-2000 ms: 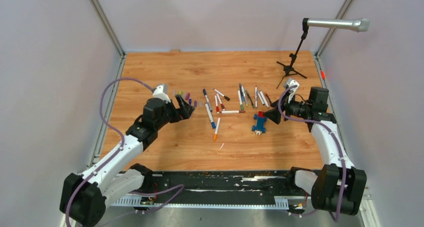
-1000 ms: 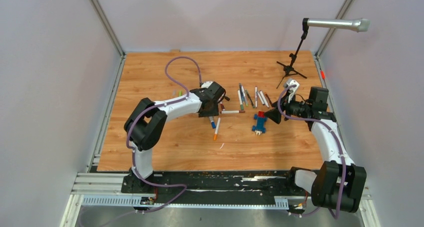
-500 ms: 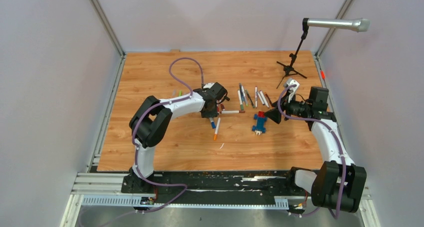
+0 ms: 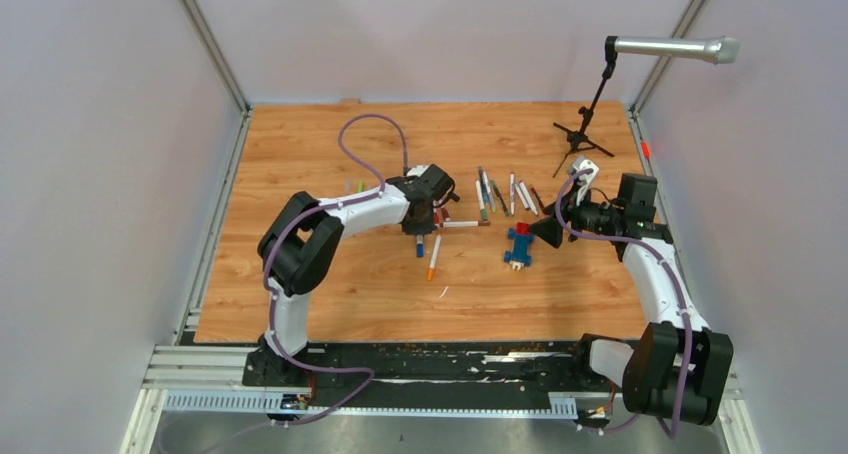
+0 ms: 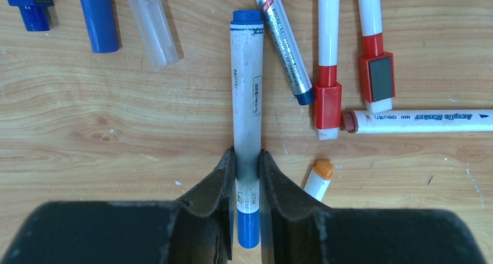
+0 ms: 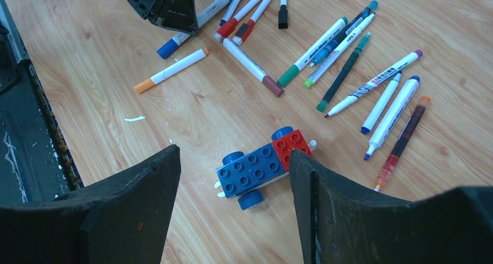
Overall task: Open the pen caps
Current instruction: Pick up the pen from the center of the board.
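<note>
In the left wrist view my left gripper point(image 5: 247, 159) is shut on a white-barrelled pen point(image 5: 246, 89), both fingers pressed against the barrel just above its blue pen cap point(image 5: 248, 229). The pen lies flat on the wood. Beside it are two red-capped pens point(image 5: 327, 104), an orange cap point(image 5: 321, 170) and a loose blue cap point(image 5: 97, 17). From above, the left gripper point(image 4: 421, 224) sits over the middle cluster of pens. My right gripper point(image 6: 235, 153) hangs open above a blue-and-red block car point(image 6: 263, 164), holding nothing.
A fan of several more pens point(image 6: 343, 54) lies right of the cluster, and an orange-tipped pen point(image 6: 171, 70) lies nearer the front. A microphone stand point(image 4: 583, 134) is at the back right. A black rail point(image 4: 440, 359) runs along the near edge.
The left arm swung in from the left over the pen cluster, and its jaws closed onto the blue-capped pen. The right arm has not moved.
</note>
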`<action>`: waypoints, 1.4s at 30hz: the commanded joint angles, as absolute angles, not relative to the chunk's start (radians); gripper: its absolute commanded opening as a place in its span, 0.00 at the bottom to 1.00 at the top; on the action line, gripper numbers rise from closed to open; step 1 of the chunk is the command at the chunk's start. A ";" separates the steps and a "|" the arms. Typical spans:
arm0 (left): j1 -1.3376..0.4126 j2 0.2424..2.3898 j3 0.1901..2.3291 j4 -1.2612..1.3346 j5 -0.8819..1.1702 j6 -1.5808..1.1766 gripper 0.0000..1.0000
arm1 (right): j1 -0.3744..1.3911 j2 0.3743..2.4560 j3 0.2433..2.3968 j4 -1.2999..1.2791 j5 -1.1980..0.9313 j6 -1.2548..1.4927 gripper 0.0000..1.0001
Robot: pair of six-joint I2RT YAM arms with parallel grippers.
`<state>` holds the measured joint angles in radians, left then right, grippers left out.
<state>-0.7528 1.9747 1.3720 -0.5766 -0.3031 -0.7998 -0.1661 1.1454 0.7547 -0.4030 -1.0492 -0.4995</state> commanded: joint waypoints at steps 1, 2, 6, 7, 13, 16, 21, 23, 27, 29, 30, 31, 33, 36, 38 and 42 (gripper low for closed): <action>-0.758 1.881 1.376 -0.571 -0.350 -0.781 0.03 | -0.170 1.150 0.794 -0.396 -1.084 -0.523 0.69; -0.758 1.865 1.372 -0.570 -0.355 -0.779 0.02 | -0.170 1.150 0.794 -0.396 -1.084 -0.524 0.69; -0.758 1.786 1.337 -0.548 -0.348 -0.755 0.00 | -0.170 1.147 0.794 -0.397 -1.093 -0.522 0.69; -0.758 1.760 1.320 -0.534 -0.336 -0.739 0.00 | -0.170 1.145 0.792 -0.394 -1.099 -0.517 0.69; -0.758 1.522 1.119 -0.317 -0.177 -0.664 0.00 | -0.170 1.131 0.775 -0.339 -1.171 -0.442 0.69; -0.758 1.390 0.966 -0.095 -0.025 -0.645 0.00 | -0.169 1.117 0.758 -0.281 -1.231 -0.370 0.69; -0.759 1.250 0.738 0.347 0.195 -0.717 0.00 | -0.151 1.131 0.813 -0.314 -1.268 -0.302 0.69; -0.766 1.225 0.684 0.466 0.225 -0.749 0.00 | -0.135 1.155 0.881 -0.429 -1.285 -0.333 0.69; -0.789 1.195 0.642 0.581 0.225 -0.767 0.00 | -0.098 1.178 0.983 -0.532 -1.320 -0.284 0.70; -0.809 1.189 0.642 0.608 0.206 -0.763 0.00 | -0.073 1.169 0.990 -0.488 -1.334 -0.180 0.71; -0.818 1.187 0.643 0.619 0.191 -0.763 0.00 | -0.055 1.161 0.989 -0.456 -1.330 -0.123 0.71; -0.827 1.187 0.644 0.632 0.179 -0.764 0.00 | -0.035 1.153 0.985 -0.425 -1.321 -0.073 0.71; -0.845 1.195 0.654 0.645 0.161 -0.767 0.00 | 0.030 1.143 0.979 -0.373 -1.254 0.037 0.72; -0.872 1.210 0.680 0.635 0.145 -0.763 0.00 | 0.125 1.141 0.985 -0.347 -1.168 0.118 0.72; -0.889 1.218 0.696 0.622 0.132 -0.760 0.00 | 0.152 1.134 0.964 -0.271 -1.186 0.182 0.75; -0.923 1.233 0.713 0.608 0.096 -0.755 0.00 | 0.158 1.134 0.922 -0.148 -1.206 0.306 0.78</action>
